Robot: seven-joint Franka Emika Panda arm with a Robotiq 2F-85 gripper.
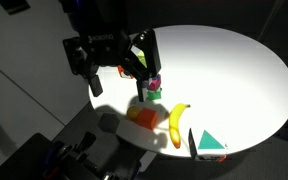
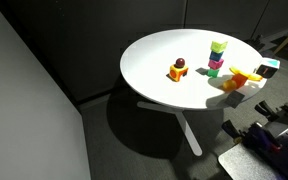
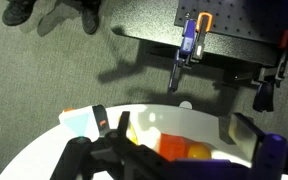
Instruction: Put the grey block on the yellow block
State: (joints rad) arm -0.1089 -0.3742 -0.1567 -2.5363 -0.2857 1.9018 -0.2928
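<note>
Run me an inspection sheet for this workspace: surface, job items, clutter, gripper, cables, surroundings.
Surface: round white table, things grouped on one side.
Job's things: yellow block tops a stack over a magenta block; grey block near the table's edge.
Clutter: banana, orange block, teal-and-white box.
Gripper: gripper open, above the table.
Cables: nothing seen.
Surroundings: grey carpet, clamps on a dark bench.

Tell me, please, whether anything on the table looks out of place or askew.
Nothing is spilled or toppled. The teal-and-white object sits right at the table's rim, beside the banana, and might be knocked off.
</note>
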